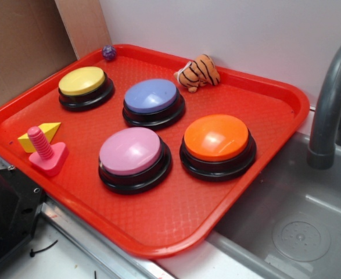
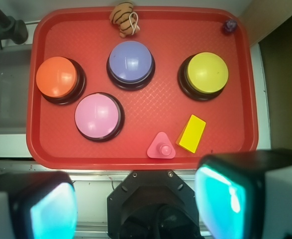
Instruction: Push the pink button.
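Counting four dome buttons on the red plastic tray (image 1: pixel 286 99), we find one pale pink dome button (image 1: pixel 130 151) nearest the front edge, beside one orange (image 1: pixel 216 136), one lavender-blue (image 1: pixel 151 96), one yellow (image 1: pixel 82 80). Our hand (image 2: pixel 136 204) hovers wide open, empty, above the tray's near side.

Pale pink button (image 1: pixel 130 150), black base; red tray (image 1: pixel 176 218); orange-striped plush tiger (image 1: pixel 198 73).

Gripper (image 2: pixel 136 204) shows only in wrist view, both fingers (image 2: pixel 238 196) blurred & cut off by the bottom edge. Faucet (image 1: pixel 333 104) is cropped at the right edge in ext. view (top-left corner in wrist). Small purple object (image 1: pixel 109 53) at the tray's far corner is too small to ID. Sink (image 1: pixel 298 226) is partly out of frame.
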{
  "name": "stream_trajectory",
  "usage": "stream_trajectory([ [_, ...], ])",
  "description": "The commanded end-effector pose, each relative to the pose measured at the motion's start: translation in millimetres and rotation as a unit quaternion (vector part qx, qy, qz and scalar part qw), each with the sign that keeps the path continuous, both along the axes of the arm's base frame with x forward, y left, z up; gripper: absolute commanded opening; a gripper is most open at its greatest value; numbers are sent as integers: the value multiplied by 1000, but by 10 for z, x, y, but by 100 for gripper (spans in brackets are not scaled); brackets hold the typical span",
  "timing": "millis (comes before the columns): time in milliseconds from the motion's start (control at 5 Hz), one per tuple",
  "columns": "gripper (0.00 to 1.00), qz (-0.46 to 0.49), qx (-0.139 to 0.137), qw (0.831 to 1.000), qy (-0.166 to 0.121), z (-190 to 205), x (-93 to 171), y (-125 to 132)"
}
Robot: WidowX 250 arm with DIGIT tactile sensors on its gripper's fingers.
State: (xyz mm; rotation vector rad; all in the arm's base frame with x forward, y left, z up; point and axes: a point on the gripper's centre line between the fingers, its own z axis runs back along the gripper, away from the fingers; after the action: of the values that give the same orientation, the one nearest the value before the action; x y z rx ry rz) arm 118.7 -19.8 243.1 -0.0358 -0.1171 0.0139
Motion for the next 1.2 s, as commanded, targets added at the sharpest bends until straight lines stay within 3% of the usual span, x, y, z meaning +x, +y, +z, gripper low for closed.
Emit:
stream_trajectory([
  [0, 100, 0, 0, 1000, 0, 0, 0, 0],
  [200, 100, -126, 40, 991, 26, -500, 455, -359],
  [400, 100, -247, 61, 967, 6, -942, 592, -680],
  [600, 100, -310, 56, 949, 2, -1332, 600, -813],
  [1000, 100, -358, 38, 933, 12, -1874, 623, -933],
])
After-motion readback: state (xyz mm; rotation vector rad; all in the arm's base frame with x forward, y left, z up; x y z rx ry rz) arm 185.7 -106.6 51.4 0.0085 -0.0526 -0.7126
